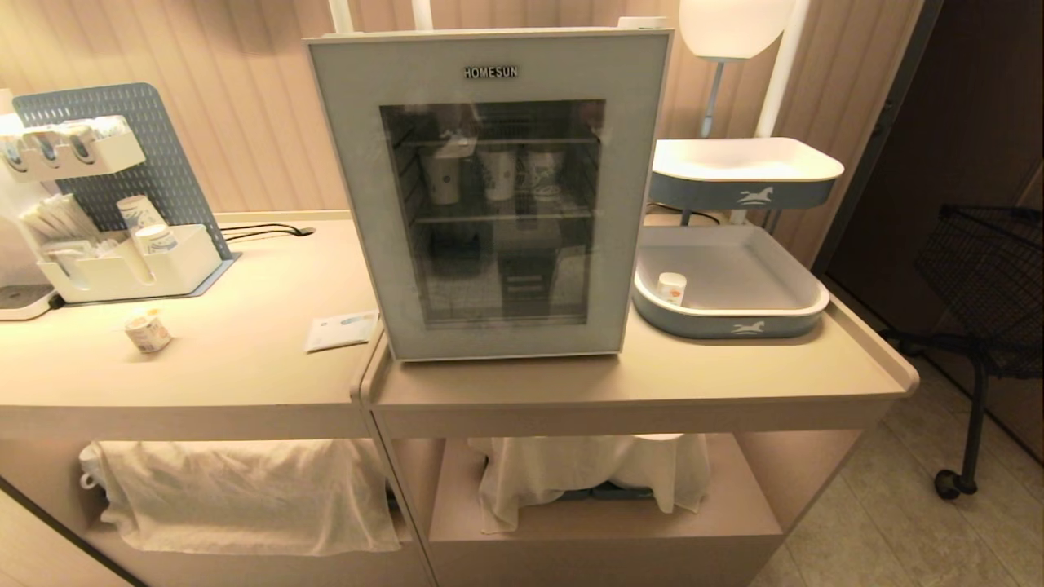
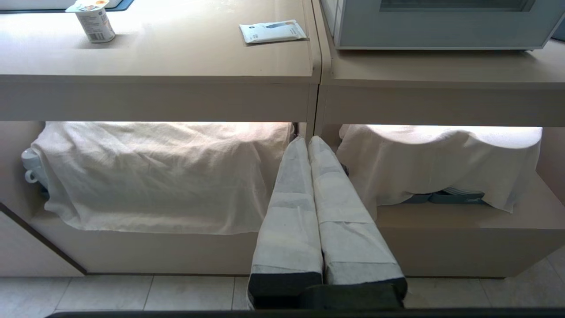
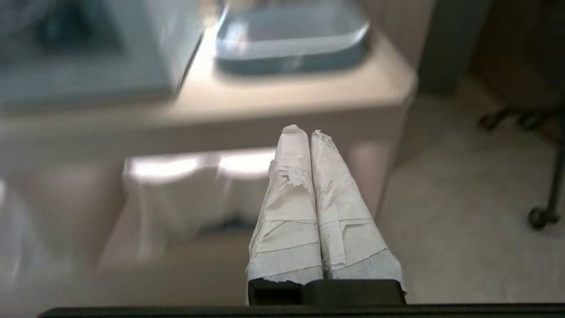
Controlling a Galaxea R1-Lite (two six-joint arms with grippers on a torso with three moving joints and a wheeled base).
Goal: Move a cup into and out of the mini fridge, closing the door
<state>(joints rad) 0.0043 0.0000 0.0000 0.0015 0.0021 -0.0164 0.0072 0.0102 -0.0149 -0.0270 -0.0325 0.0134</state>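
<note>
Your mini fridge (image 1: 489,196) sits dead centre on the counter (image 1: 652,383), and its door (image 1: 359,204) is fully closed with the glass window facing you. If the next phase needs the cup back inside, the first risk is the door itself: no handle shows, so a wrapped fingertip prying at the edge could slip off or shove the whole fridge backward.

At about 3 o'clock from the fridge stands the two-tier tray (image 1: 734,326), with a small white cup (image 1: 671,288) in the lower tier. That one is the plainer lookalike; reaching for it by mistake would spoil the run.

A flat packet (image 1: 342,330) lies at about 8 o'clock from the fridge, and a sweeping arm could drag it off the edge.

The cup (image 1: 148,333) you want stands well out at 8 o'clock, past the packet, alone on the left counter top. It is squat and light, so I judge a glancing touch would tip or roll it.

Both grippers hang below counter level, fingers pressed together and holding nothing: the left gripper (image 2: 309,141) faces the cloth-covered shelf (image 2: 167,176), the right gripper (image 3: 304,132) points under the right counter edge. Rising with fingers unopened, either could clip the counter lip.
</note>
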